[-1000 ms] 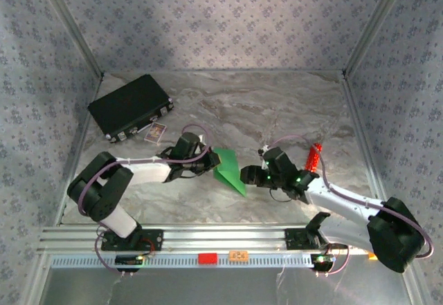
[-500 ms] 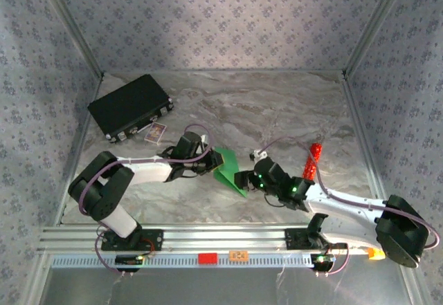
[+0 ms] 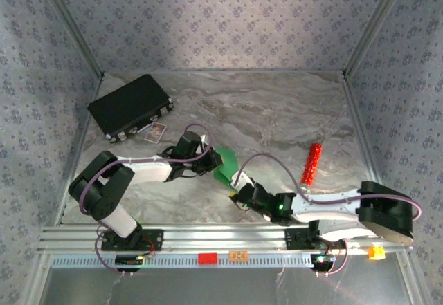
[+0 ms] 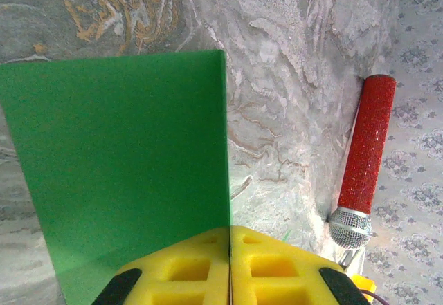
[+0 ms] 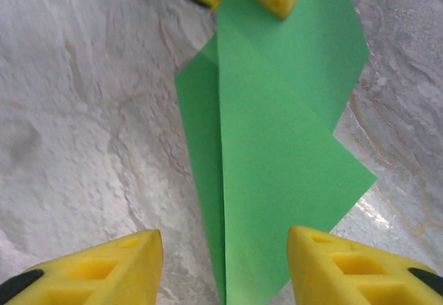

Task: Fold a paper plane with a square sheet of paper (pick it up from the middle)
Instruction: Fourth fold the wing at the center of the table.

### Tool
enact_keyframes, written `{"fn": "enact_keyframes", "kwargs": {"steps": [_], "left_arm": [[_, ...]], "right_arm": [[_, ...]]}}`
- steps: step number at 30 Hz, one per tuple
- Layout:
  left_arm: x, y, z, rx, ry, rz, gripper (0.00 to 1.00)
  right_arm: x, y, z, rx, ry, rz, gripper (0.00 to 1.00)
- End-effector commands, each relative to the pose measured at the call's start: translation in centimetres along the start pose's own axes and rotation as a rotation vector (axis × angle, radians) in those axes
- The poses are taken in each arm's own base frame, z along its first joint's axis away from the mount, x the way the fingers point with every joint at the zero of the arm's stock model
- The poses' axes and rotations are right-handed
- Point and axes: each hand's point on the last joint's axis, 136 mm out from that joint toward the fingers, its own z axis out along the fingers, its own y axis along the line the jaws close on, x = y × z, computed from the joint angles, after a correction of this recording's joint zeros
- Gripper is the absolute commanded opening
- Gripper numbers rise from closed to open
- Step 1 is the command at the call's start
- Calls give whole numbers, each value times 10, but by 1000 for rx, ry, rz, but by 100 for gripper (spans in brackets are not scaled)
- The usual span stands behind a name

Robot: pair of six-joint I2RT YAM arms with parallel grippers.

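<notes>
Since a sec ago my R arm has swung left and back twd the near edge, so the R gripper (image 3: 237, 196) now sits at the near tip of the green paper sheet (image 3: 225, 164). The red glitter mic (image 3: 311, 164) it was beside now lies well apart from it. L gripper (image 3: 206, 160) has barely shifted and is clamped on the sheet's far end. The sheet is folded and sits mid-tabletop (image 3: 277, 111) btwn my two grippers.

L wrist cam: yellow pads (image 4: 277, 267) pressed flat together w/ the sheet's edge pinched in the seam. It also shows the mic's silver mesh head, too small to make out from the top cam.

R wrist cam: fingers (image 5: 90, 267) apart, one each side of the sheet's pointed end, gripping nothing. Can't tell if the R-side finger touches the paper edge. It shows overlapping fold layers and a long crease. The L pads bite the far end.

Top cam adds a black case (image 3: 130, 104) far-left, w/ a small card (image 3: 157, 132) just beside it.
</notes>
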Motion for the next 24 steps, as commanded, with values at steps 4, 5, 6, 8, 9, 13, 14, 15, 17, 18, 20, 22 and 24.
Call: {"fn": "enact_keyframes", "kwargs": {"steps": [4,5,6,8,9,13,14,15,17,18,20,22,24], "left_arm": [[-4,-9,1,23,7,5,7],[-4,-10,1,24,6,7,7],[-4,-10,1,24,6,7,7],[-4,-10,1,23,7,6,7],[-3,-9,1,23,8,7,7],[-3,-9,1,22,9,5,7],[-4,-9,1,23,8,6,7],[-4,-9,1,21,6,5,7],[-3,-8,2,19,10,4,7],[-3,-8,2,19,11,4,7],[-3,-8,2,18,10,4,7],[-3,-8,2,18,11,5,7],[-3,-9,2,18,11,6,7]], "right_arm": [[-15,-10,13,170,-15,-106,49],[-16,-10,15,178,-21,-106,49],[-16,-10,16,187,-23,-103,49],[-14,-10,17,191,-20,-98,48],[-12,-11,18,191,-16,-97,46],[-3,-12,21,195,12,-100,42],[-2,-13,22,196,16,-96,41],[-1,-13,23,197,19,-92,40],[-1,-13,24,195,18,-78,37],[-1,-12,24,187,17,-76,35],[-1,-11,25,187,15,-71,33],[-1,-11,26,185,13,-70,29],[-1,-11,26,185,14,-72,27]]}}
